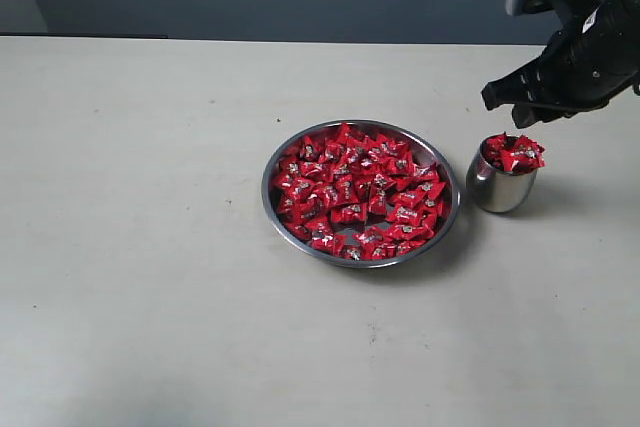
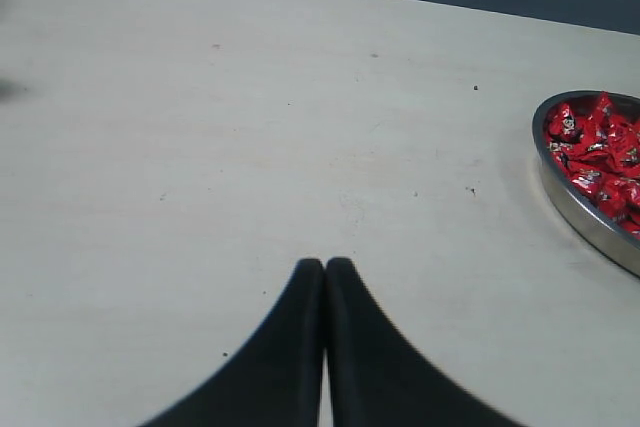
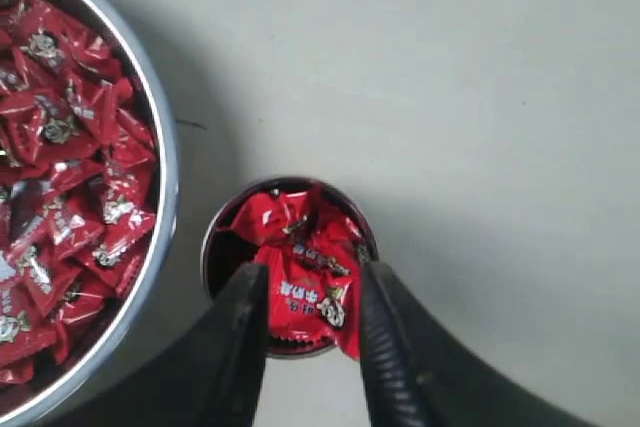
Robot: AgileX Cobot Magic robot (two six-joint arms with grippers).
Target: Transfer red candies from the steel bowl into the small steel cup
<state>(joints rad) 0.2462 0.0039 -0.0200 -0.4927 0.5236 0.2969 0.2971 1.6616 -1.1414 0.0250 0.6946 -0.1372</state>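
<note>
surface: pale, bare on the left, dark wall behind.
left pincer: clenched on nothing, well left of steel bowl.
red candies: crowding the bowl at centre.
small steel cup: just right of bowl, apart, heaped past its rim.
right pincer: spread, seemingly empty, above cup.
step: lift straight, clear the overhanging sweet, withdraw empty.
room: open right of cup.

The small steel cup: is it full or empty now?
Full: red candies are heaped above the rim of the small steel cup; the right wrist view shows them covering its opening.
</note>
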